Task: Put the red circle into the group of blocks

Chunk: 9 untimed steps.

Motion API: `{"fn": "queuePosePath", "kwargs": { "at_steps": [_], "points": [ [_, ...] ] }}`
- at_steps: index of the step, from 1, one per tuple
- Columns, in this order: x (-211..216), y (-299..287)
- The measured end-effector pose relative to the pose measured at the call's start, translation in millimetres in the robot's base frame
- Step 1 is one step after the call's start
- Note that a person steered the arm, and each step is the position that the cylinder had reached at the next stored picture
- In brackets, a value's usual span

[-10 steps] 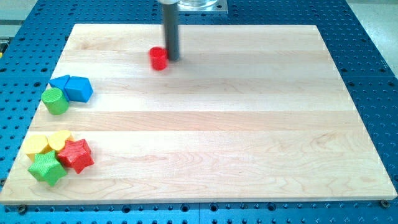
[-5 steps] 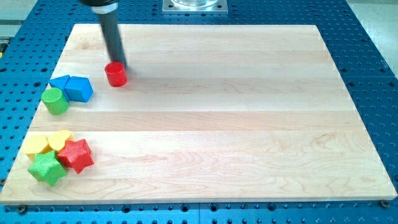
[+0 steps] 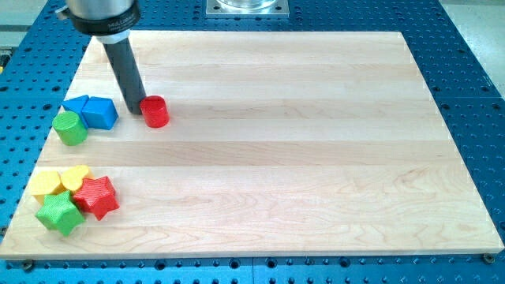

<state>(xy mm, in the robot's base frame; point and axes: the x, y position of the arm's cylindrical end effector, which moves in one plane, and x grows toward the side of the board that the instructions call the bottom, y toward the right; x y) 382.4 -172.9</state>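
Note:
The red circle (image 3: 155, 111) is a short red cylinder standing on the wooden board (image 3: 300, 158), left of centre toward the view's top. My tip (image 3: 136, 110) stands just left of it, touching or nearly touching its left side, between it and the blue blocks. A group of three blocks lies at the view's left: two blue blocks (image 3: 76, 106) (image 3: 100, 112) side by side and a green cylinder (image 3: 69, 128) just below them.
A second group sits at the board's bottom left: two yellow blocks (image 3: 46, 184) (image 3: 76, 177), a red star (image 3: 96, 196) and a green star (image 3: 59, 213). A blue perforated table (image 3: 473, 71) surrounds the board.
The red circle slid from the top centre down and left, then slightly down and right. My tip moved from its right side, past its top, to its left side.

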Motion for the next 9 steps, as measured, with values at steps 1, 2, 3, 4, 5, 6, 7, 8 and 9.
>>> {"fn": "queuePosePath", "kwargs": {
  "at_steps": [1, 2, 3, 4, 5, 6, 7, 8, 9],
  "points": [
    [16, 39],
    [57, 76],
    [41, 102],
    [68, 132],
    [96, 100],
    [67, 79],
    [49, 70],
    [86, 36],
    [91, 28]
  ]
}}
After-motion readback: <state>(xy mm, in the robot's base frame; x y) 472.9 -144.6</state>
